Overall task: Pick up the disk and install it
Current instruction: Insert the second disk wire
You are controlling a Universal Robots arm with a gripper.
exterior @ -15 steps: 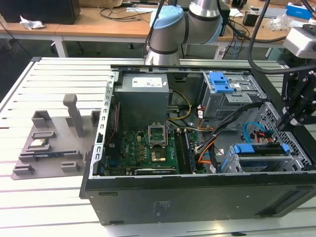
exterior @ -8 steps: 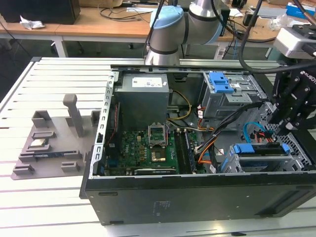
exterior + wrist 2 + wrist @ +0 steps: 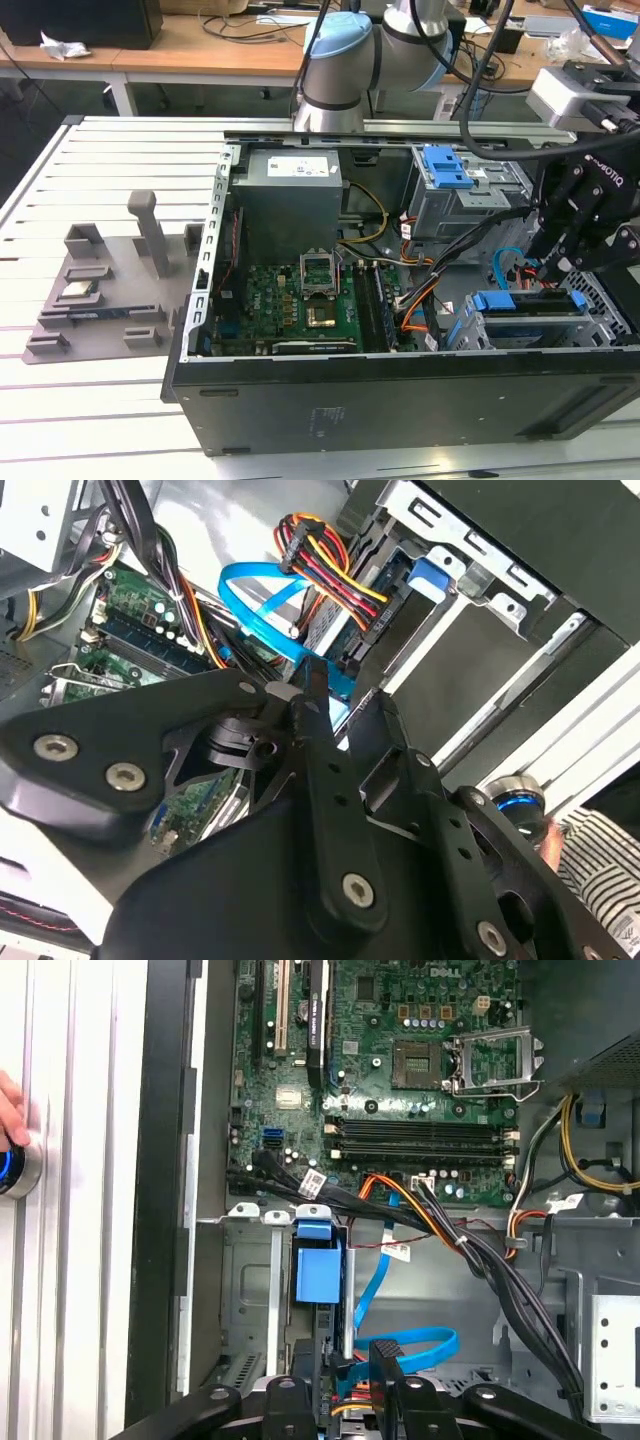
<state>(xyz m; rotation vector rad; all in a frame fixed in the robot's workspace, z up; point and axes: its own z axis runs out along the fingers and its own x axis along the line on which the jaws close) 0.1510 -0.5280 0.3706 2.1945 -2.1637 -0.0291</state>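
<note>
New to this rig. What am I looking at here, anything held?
A robot arm with a black claw works over an open computer case on a slatted white table. The exterior view is from a camera off the arm; both wrist views ride on it, looking into the case. The claw hangs just over the disk, edge-up in its bay with a blue bracket. Whether it is gripped, I cannot tell. A grey tray beside the case carries a small chip.

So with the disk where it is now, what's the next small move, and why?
Probably a short, gentle press further into the drive cage. The disk already stands between the cage's rails and the gripper is right at its end, but I cannot tell whether it is fully seated.
</note>
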